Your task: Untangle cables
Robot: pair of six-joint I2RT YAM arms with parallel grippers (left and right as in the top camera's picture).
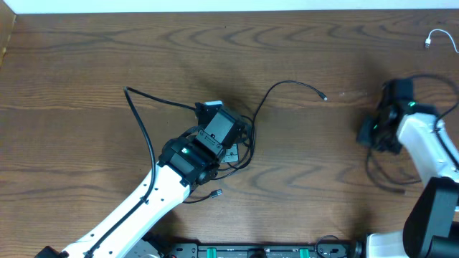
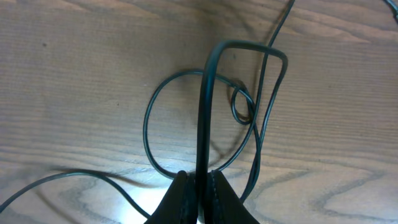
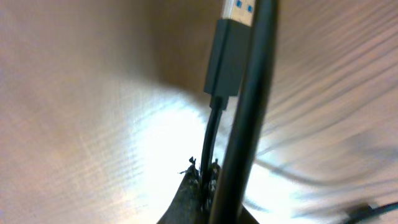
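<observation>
A tangle of black cables (image 1: 246, 143) lies mid-table. One end with a small plug (image 1: 324, 97) reaches right and another plug (image 1: 216, 192) lies near the front. My left gripper (image 1: 209, 109) sits over the tangle, shut on one black strand. In the left wrist view that strand (image 2: 203, 106) rises from the closed left gripper (image 2: 199, 176) to a sharp bend above a small loop (image 2: 241, 104). My right gripper (image 1: 374, 133) is shut on a thin black cable (image 3: 211, 134) just behind its USB plug (image 3: 227, 56). More of that cable loops (image 1: 387, 183) beside the right arm.
A white cable (image 1: 439, 36) lies at the far right corner. A thicker black cord (image 3: 249, 112) crosses close in front of the right wrist camera. The table's far edge (image 1: 215, 11) runs along the top. The arm bases (image 1: 265, 251) stand at the front.
</observation>
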